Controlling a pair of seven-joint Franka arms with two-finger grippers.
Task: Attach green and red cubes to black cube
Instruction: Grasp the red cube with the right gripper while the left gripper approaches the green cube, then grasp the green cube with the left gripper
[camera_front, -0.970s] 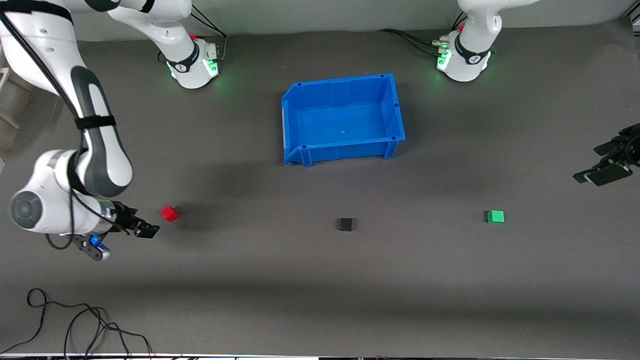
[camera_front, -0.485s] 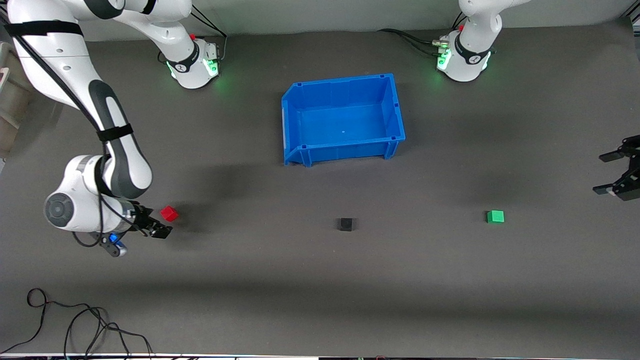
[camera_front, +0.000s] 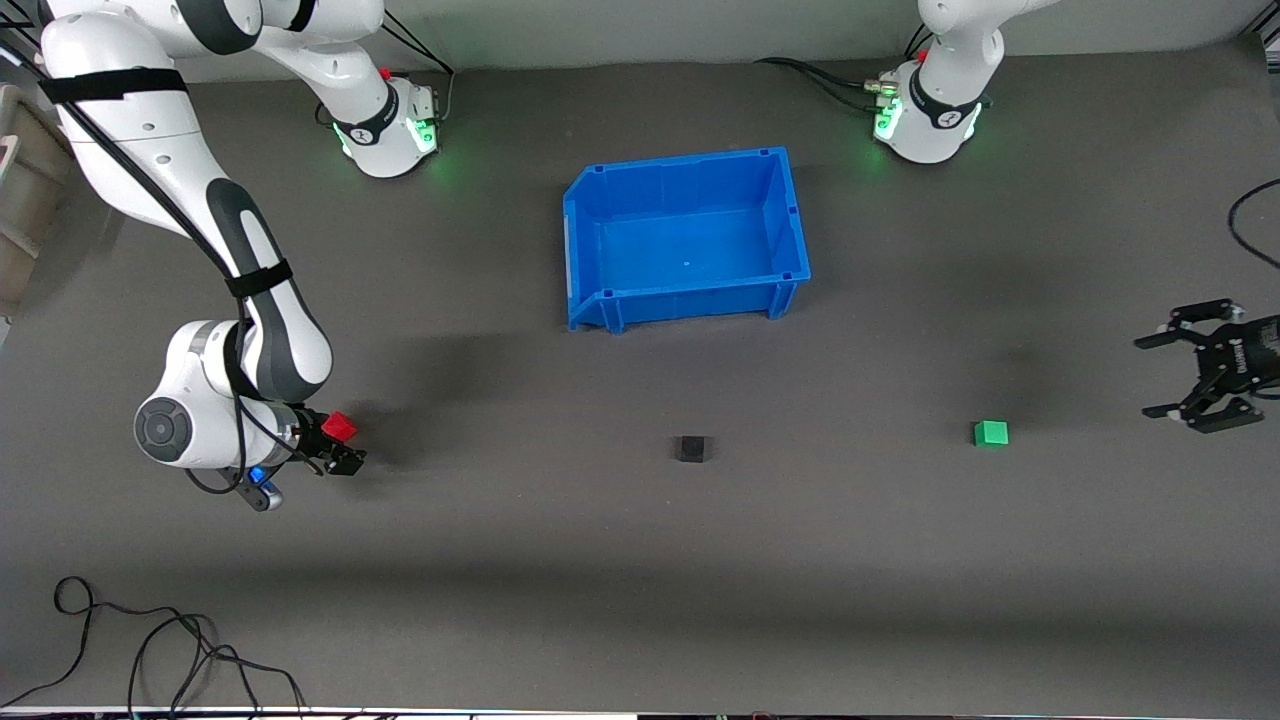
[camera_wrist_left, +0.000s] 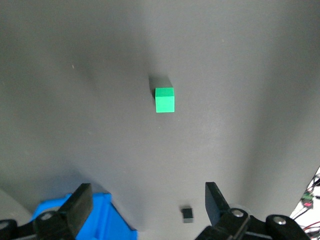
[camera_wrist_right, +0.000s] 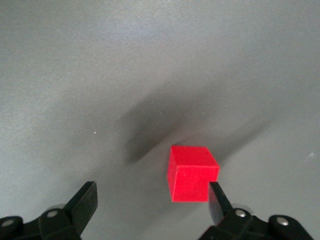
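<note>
The red cube (camera_front: 339, 427) lies on the grey mat toward the right arm's end. My right gripper (camera_front: 336, 449) is low and open right at it. In the right wrist view the red cube (camera_wrist_right: 191, 172) sits just ahead of one fingertip (camera_wrist_right: 217, 199), off centre of the open right gripper (camera_wrist_right: 152, 200). The black cube (camera_front: 691, 448) lies mid-table. The green cube (camera_front: 991, 433) lies toward the left arm's end. My left gripper (camera_front: 1162, 376) is open and empty, apart from the green cube. The left wrist view shows the green cube (camera_wrist_left: 164, 99), the black cube (camera_wrist_left: 187, 214) and the open left gripper (camera_wrist_left: 147, 206).
An empty blue bin (camera_front: 690, 300) stands farther from the front camera than the cubes; its corner shows in the left wrist view (camera_wrist_left: 100, 222). Loose black cables (camera_front: 150, 640) lie at the mat's near edge toward the right arm's end.
My right gripper has moved in toward the red cube and is now right at it. My left gripper has moved in from the table's end toward the green cube and turned.
</note>
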